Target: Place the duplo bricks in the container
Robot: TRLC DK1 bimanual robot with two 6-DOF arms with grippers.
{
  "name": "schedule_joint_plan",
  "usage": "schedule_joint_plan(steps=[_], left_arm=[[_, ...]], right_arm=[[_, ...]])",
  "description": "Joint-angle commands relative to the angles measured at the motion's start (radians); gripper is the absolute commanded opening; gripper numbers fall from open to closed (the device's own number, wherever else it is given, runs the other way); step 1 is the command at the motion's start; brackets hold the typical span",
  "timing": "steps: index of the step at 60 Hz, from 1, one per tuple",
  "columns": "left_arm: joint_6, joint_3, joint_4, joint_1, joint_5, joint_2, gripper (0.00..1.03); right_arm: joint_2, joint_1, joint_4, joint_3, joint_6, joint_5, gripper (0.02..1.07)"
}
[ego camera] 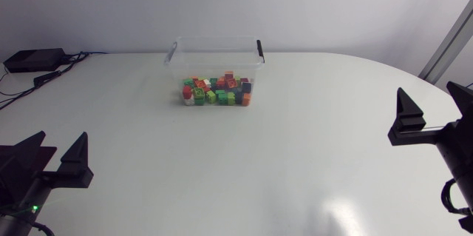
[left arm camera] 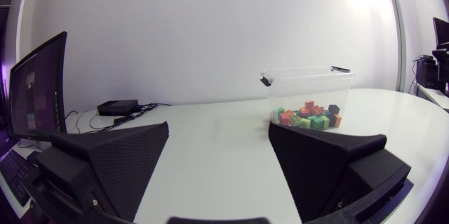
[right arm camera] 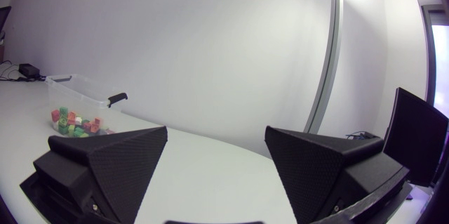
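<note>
A clear plastic container (ego camera: 214,41) with black handle clips stands at the table's back middle. Several duplo bricks (ego camera: 216,92) in red, green, orange and blue lie heaped inside it. No loose brick shows on the table. My left gripper (ego camera: 53,156) rests open and empty at the near left corner, far from the box. My right gripper (ego camera: 434,109) sits open and empty at the right edge. In the left wrist view the container (left arm camera: 309,71) and bricks (left arm camera: 307,116) lie well ahead of the open gripper (left arm camera: 219,161). The right wrist view shows the container (right arm camera: 84,87) and bricks (right arm camera: 74,122) far ahead of its open gripper (right arm camera: 217,164).
A black box with cables (ego camera: 33,60) lies at the table's far left back corner, also seen in the left wrist view as a black box (left arm camera: 117,106). The white tabletop (ego camera: 244,169) stretches bare between the grippers and the container.
</note>
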Motion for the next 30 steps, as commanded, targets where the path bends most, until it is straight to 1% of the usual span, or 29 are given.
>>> schedule_joint_plan(steps=[1,30], left_arm=[[-0.031,-0.024,0.016,-0.009,0.007,-0.005,0.99],[-0.089,-0.026,0.022,-0.05,0.022,0.002,0.99]], right_arm=[[-0.046,0.003,-0.031,-0.044,0.046,-0.006,1.02],[-0.321,0.016,-0.244,-0.177,0.211,-0.059,1.02]])
